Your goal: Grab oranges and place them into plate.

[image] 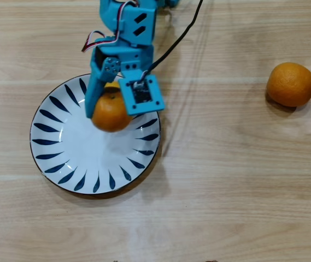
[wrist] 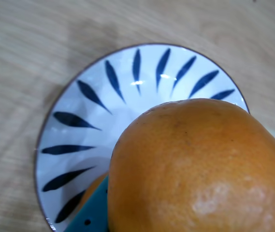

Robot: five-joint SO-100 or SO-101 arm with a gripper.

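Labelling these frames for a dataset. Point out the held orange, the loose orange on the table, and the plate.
Held orange (image: 109, 113): overhead view, its lower exposed skin between the jaws.
Loose orange (image: 291, 83): overhead view, middle of its top.
Plate (wrist: 74, 147): wrist view, its patterned left rim.
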